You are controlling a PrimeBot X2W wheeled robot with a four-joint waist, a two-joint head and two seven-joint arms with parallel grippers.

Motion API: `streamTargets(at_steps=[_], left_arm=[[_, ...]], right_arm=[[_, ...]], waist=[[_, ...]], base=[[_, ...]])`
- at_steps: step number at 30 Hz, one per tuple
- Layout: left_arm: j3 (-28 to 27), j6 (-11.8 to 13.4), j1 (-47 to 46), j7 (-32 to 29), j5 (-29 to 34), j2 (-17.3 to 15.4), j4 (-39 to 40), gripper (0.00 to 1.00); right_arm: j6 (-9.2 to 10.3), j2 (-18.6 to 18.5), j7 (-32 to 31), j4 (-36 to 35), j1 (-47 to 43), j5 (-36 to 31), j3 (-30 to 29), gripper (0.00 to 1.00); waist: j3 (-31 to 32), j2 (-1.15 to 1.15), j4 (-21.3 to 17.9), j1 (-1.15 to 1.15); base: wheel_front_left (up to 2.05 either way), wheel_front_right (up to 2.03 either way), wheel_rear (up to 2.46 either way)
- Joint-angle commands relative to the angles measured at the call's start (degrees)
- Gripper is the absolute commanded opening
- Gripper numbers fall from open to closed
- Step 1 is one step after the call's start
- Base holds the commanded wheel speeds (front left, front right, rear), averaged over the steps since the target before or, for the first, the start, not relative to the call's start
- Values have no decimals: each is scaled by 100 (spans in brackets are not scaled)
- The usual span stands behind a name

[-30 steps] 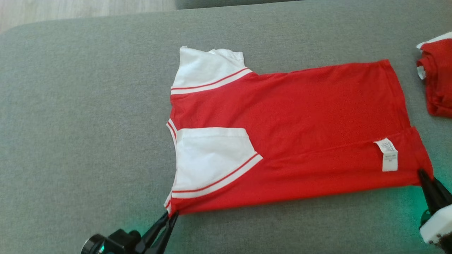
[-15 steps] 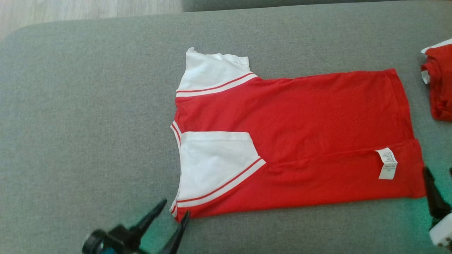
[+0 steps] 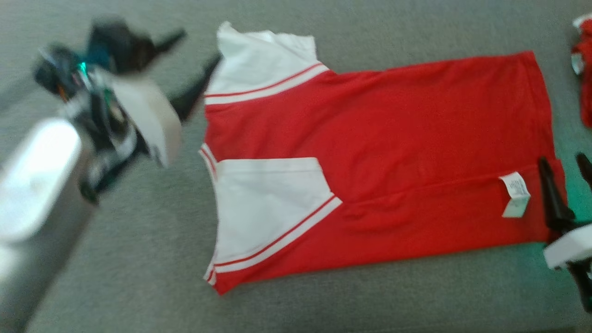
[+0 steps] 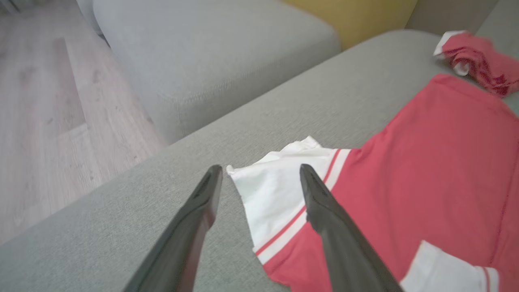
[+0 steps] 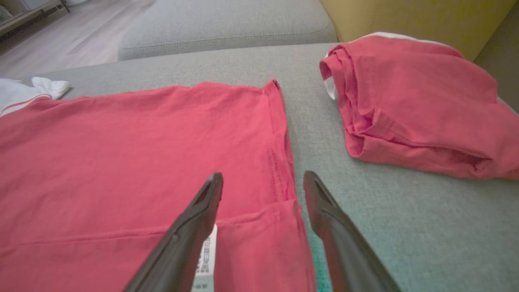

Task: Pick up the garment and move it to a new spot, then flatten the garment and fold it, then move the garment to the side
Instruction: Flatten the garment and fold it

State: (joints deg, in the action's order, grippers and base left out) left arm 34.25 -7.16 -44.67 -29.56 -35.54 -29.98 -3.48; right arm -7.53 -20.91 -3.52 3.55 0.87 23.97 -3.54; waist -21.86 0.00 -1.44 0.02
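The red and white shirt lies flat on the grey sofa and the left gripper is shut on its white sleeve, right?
Not quite: the left gripper is open, not shut. The left wrist view shows its fingers apart, the corner of the white sleeve between them. The shirt does lie flat on the sofa.

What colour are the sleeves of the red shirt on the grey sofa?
White short sleeves, edged with a thin red stripe; the head view shows it best.

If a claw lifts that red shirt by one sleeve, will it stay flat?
Probably not: the red shirt is thin, creased cloth, so it would likely droop and unfold. It looks light, lying so flat. Pushed, it would probably bunch on the textured grey cushion.
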Motion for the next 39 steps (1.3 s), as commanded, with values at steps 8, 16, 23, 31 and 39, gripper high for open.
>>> streamTargets(at_steps=[8, 16, 23, 31, 39], left_arm=[[-15, -31, -1724, -1150, -437, -360, -1055, 100], [393, -32, -2165, -1513, -571, -538, -1779, 100], [539, -32, -2011, -1619, -960, -656, -1890, 100], [631, -33, -1952, -1722, -1214, -737, -1778, 33], [812, -33, -2117, -1140, -1097, -895, -1555, 0]], right_arm=[[4, 112, 133, 1, 418, -85, 331, 100], [4, 239, 403, 363, 613, -54, 438, 100], [4, 299, 548, 536, 682, -48, 432, 100], [4, 341, 629, 619, 769, -85, 410, 100], [4, 226, 609, 573, 1069, -107, 513, 100]], waist=[[-701, 0, -732, -2], [-886, 0, -998, -2], [-935, 0, -1050, -2], [-1024, 0, -1050, -2], [-1065, 0, -1058, -2]], base=[[0, 0, 0], [0, 0, 0], [0, 0, 0], [0, 0, 0], [0, 0, 0]])
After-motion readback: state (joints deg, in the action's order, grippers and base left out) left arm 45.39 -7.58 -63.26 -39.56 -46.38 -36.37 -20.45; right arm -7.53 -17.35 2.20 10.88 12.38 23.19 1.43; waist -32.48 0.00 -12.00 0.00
